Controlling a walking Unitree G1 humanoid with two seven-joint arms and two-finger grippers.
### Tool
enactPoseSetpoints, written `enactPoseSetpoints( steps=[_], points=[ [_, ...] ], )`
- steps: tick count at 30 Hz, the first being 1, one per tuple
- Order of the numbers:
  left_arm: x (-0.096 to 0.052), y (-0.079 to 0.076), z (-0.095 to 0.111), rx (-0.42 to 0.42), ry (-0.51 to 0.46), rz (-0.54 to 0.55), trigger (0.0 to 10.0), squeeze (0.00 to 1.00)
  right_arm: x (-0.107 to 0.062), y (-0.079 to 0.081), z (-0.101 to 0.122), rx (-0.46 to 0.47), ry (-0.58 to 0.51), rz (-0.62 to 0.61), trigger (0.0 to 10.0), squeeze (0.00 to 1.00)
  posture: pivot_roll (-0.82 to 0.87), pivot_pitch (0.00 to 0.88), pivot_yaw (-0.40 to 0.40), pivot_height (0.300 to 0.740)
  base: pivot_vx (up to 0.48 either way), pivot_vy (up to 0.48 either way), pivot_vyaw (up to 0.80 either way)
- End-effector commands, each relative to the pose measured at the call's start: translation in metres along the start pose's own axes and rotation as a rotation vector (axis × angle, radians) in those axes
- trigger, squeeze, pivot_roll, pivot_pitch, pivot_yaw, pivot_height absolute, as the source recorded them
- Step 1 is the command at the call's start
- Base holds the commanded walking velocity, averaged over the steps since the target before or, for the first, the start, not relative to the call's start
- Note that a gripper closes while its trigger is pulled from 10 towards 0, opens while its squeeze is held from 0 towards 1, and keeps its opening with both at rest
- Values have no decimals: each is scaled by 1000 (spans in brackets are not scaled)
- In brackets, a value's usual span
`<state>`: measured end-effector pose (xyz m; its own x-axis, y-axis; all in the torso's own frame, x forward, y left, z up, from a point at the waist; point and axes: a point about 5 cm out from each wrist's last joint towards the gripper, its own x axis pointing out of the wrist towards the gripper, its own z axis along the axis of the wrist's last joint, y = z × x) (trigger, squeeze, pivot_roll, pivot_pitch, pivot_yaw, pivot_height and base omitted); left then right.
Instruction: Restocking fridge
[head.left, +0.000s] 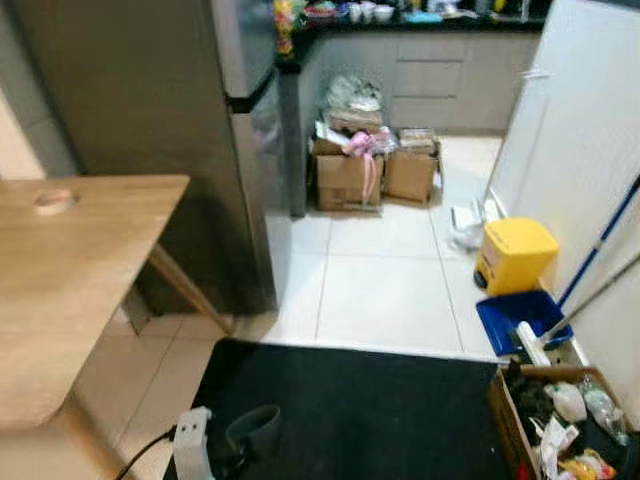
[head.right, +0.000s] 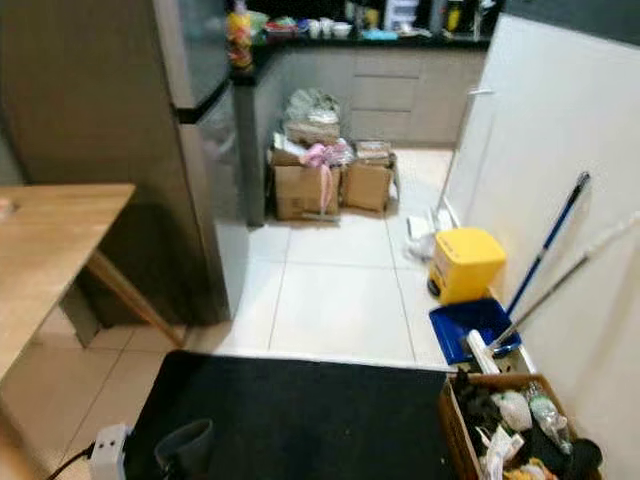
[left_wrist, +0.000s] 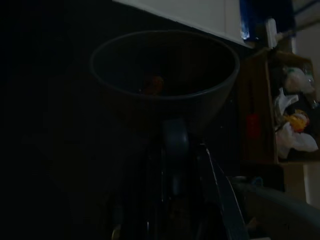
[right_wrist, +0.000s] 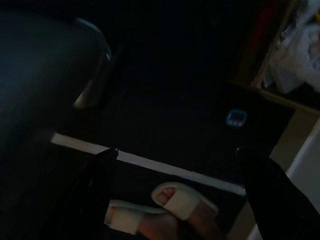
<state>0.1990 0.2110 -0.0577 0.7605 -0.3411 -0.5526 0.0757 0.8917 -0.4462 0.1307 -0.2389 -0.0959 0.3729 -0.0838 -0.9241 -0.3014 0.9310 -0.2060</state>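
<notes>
The tall grey fridge (head.left: 150, 110) stands at the left with its doors closed. At the bottom of the left eye view my left gripper (head.left: 235, 455) holds a dark bowl (head.left: 255, 428) over the black mat. The left wrist view is dark; the bowl (left_wrist: 165, 75) sits at my fingertips, which close on the narrow stem beneath it. In the right wrist view my right gripper (right_wrist: 180, 165) hangs low over the mat, its black fingers (right_wrist: 95, 190) wide apart with nothing between them.
A wooden table (head.left: 60, 270) stands at the left and a black mat (head.left: 360, 410) lies underfoot. Cardboard boxes (head.left: 350, 170), a yellow bucket (head.left: 515, 255), a blue dustpan (head.left: 520, 320) and a box of rubbish (head.left: 560, 420) edge the tiled floor. A person's sandalled foot (right_wrist: 175, 205) is close by.
</notes>
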Motion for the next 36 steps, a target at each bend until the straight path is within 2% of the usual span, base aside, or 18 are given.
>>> enactPoseSetpoints(
  steps=[1,10,20,36],
  points=[
    [6,-7,4,12,-18,-34,10000,0,-1,-5,-4,-3,13,-17,10000,0,-94,0,29,740,337,0,-775],
    [8,-10,6,21,-24,-46,10000,0,-1,-4,-3,-4,9,-22,10000,0,-93,0,26,740,336,0,-775],
    [12,-16,6,19,-33,-65,10000,0,-1,-7,-3,-6,0,-38,10000,0,-96,0,17,740,337,0,0],
    [11,-17,2,24,-16,-72,10000,0,-1,-6,-3,-4,-2,-34,10000,0,-94,0,21,740,340,0,0]
  ],
)
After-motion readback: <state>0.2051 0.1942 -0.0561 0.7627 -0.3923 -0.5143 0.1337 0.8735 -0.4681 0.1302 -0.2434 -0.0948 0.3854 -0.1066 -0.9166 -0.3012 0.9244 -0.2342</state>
